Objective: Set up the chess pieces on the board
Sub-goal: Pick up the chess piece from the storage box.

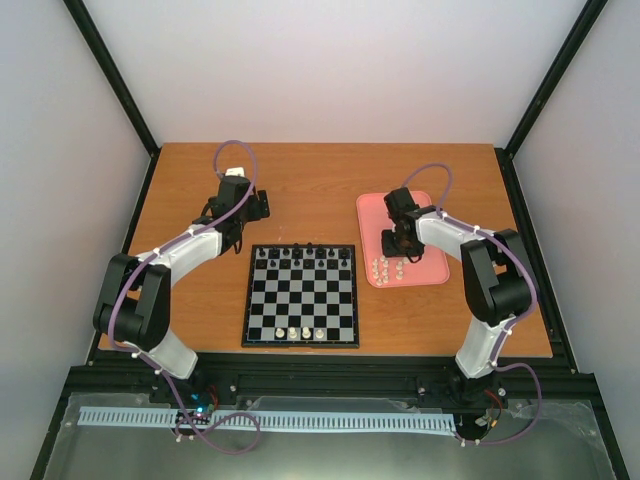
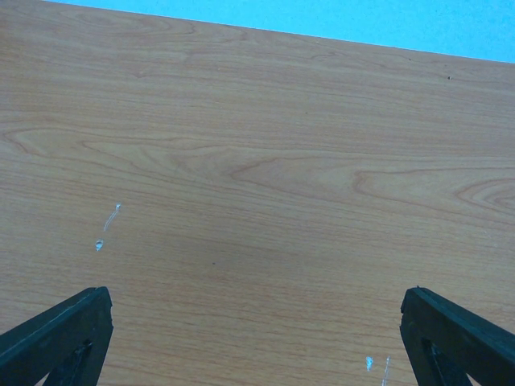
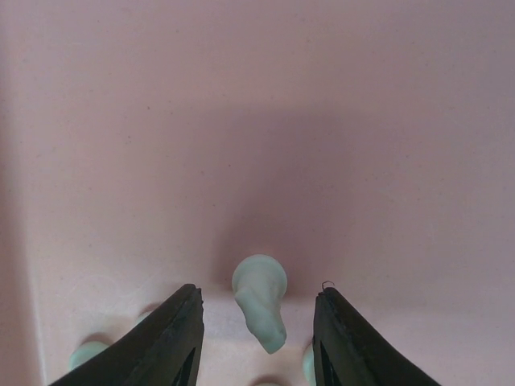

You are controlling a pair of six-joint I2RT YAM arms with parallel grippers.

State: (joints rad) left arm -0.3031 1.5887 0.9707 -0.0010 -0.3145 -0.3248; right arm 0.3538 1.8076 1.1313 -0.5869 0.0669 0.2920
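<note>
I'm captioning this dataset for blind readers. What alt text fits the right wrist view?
A cream-white chess piece sits on the pink tray between the right gripper's two dark fingers, which flank it without touching. Parts of other pale pieces show at the bottom edge.

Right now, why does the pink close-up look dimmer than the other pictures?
Right wrist view: a broad shadow dims the pink tray, and the near cream piece looks soft. Left wrist view: even light, the table shows sharp wood grain. Top view: evenly lit, but the pieces on the board are too small to look crisp.
</note>
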